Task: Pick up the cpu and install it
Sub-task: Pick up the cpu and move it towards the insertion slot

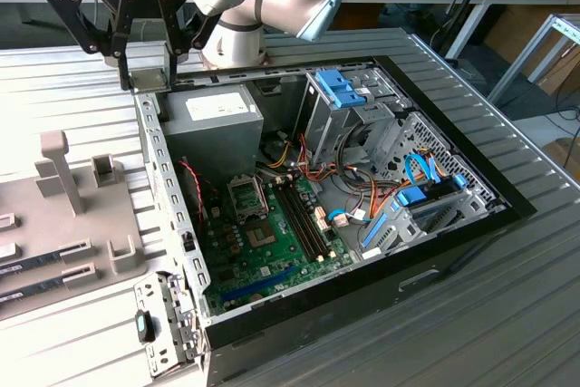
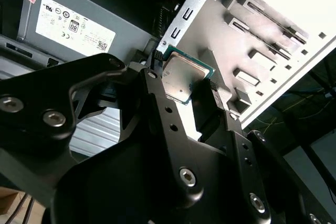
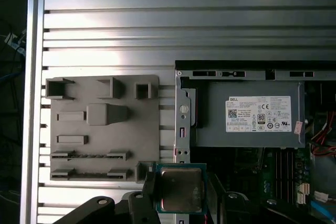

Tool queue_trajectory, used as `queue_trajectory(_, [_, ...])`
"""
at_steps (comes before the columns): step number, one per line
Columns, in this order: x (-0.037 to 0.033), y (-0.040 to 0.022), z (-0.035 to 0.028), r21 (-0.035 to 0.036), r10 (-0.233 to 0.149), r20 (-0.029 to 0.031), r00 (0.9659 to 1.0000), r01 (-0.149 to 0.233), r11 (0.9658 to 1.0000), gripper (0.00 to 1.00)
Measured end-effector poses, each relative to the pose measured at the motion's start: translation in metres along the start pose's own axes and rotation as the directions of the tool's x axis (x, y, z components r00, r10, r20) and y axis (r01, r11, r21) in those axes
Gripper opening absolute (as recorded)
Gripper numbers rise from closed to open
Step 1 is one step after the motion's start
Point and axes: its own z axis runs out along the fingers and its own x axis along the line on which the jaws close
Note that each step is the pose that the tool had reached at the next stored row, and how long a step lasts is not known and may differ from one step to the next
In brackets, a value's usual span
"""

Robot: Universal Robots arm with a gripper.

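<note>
**State of the pincer.** My pincer is clamped on the cpu. One finger presses one edge of the cpu and the opposite finger presses the other edge. The cpu sits flat between them with its silver-grey metal top facing the camera in both wrist views. A thin green border shows around that top.

**Location of the cpu.** The cpu is off every surface and carried in my pincer. In the exterior view I hang at the exterior view's left, above the corner of the open computer case, just beside the grey power-supply box. In that view the pale square between my fingers is probably the cpu, but it is too small to confirm there.

**Surroundings.**
- The first wrist view shows the cpu over the case's perforated side wall.
- The grey holder tray lies on one side of that wall and the power-supply box on the other.
- The tray rests on the ribbed metal table.
- The green board lies on the case floor, well apart from my pincer.
</note>
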Motion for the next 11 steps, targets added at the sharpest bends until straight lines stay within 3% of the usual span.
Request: queue_trajectory(11, [-0.0174,-0.0001,0.0028,0.0000,0.000,0.0000,1.0000,0.000,1.0000,0.47])
